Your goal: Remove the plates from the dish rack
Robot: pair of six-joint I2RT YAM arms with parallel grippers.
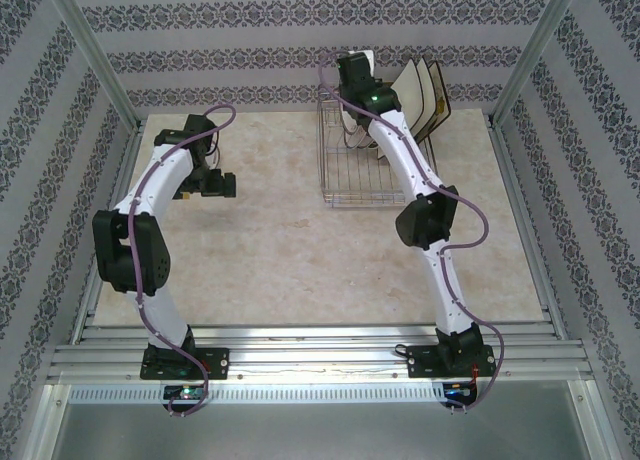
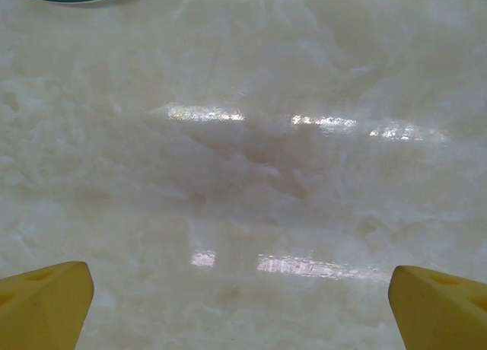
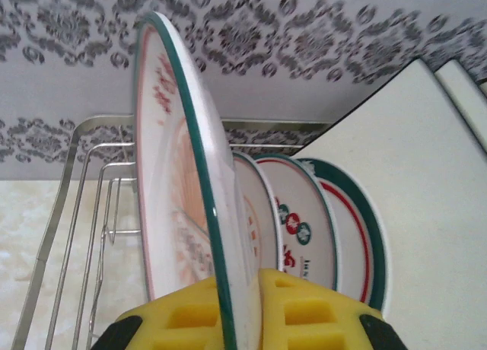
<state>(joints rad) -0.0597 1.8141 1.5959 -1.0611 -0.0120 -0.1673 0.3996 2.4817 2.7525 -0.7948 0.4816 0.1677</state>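
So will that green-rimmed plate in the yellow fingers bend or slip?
Probably stiff: the plate shows no bend though the right gripper pinches only its edge. Its glossy glaze looks slippery, so it might slide. Seemingly ceramic, it would likely break if dropped.

**Setting.** We see a robotics laboratory cell dressed as a domestic kitchen. Bare aluminium posts (image 1: 95, 55) frame the space, and the walls (image 1: 250, 40) between them are flat panels printed with striped damask wallpaper. The table (image 1: 280, 250) has a pale marble-look top. Its near edge is a bed of slotted aluminium rails (image 1: 320, 352), to which two white robot arms (image 1: 150, 188) are bolted, with purple cables (image 1: 484, 220) looping along them. We read the kitchen theme from the props: a wire dish rack (image 1: 350, 180) holding square plates (image 1: 415, 88) and, in the right wrist view, a teal-rimmed plate (image 3: 179, 175) on edge.
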